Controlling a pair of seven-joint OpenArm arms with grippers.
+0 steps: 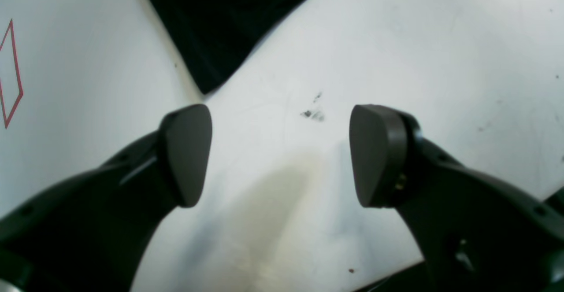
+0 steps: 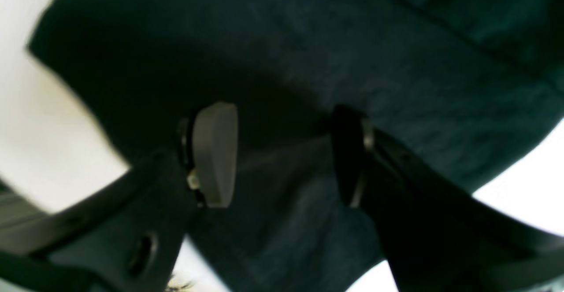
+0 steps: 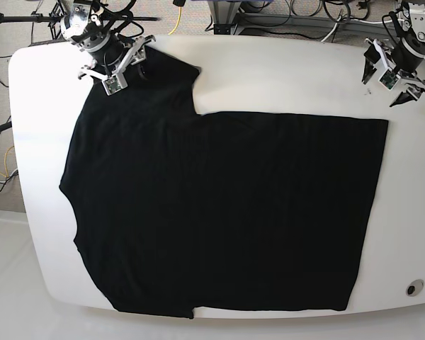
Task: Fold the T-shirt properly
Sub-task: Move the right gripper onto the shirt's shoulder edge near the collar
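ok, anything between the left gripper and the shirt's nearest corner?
Nothing: bare white table separates the open left gripper from the T-shirt corner, clearest in the left wrist view; only small scuff marks there.

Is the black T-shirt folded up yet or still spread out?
Spread out. The T-shirt lies flat across the white table, one sleeve sticking out.

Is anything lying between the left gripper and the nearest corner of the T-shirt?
Nothing visible does. The left gripper hangs open over bare white table, and the black T-shirt corner lies just ahead of it with only scuffed tabletop between. In the base view that stretch of table is also bare.
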